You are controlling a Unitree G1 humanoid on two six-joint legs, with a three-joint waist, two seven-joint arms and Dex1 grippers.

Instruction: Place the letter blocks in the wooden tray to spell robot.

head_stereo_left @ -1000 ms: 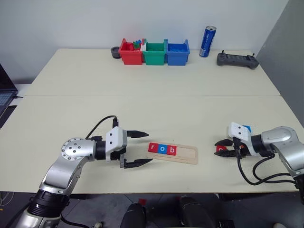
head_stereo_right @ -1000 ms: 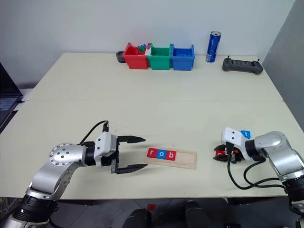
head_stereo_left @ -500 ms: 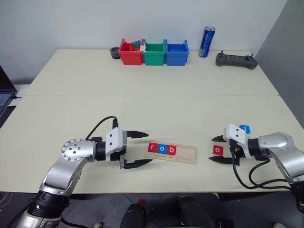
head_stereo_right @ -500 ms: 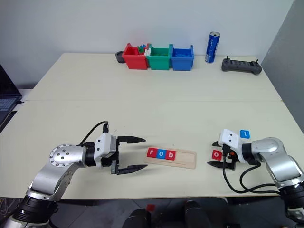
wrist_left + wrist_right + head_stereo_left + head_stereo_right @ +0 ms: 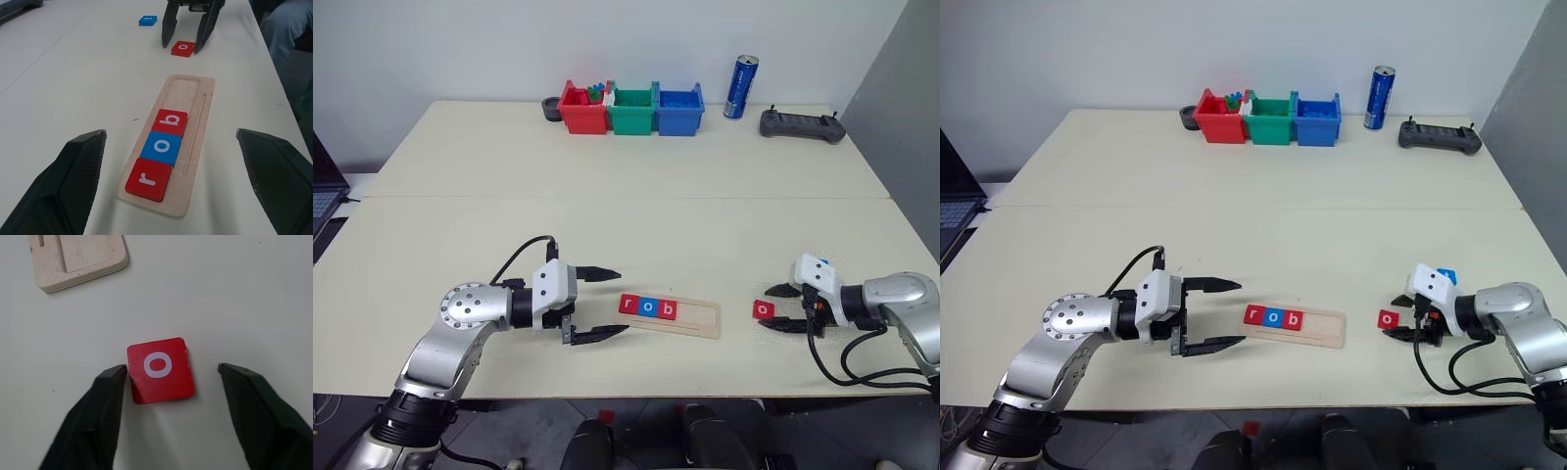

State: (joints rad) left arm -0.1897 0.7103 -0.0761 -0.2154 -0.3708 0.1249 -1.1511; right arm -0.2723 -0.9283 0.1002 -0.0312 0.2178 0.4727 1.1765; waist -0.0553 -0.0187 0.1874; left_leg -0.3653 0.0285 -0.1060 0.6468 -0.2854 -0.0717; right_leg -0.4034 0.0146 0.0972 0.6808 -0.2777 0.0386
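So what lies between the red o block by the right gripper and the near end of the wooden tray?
Nothing: bare tabletop separates the red o block from the wooden tray in the right wrist view, and the left wrist view shows the same gap.

Red r [image 5: 147, 179], blue o [image 5: 161, 148], red b [image 5: 170, 122] w/ white letters; pale wood tray [image 5: 199, 105].
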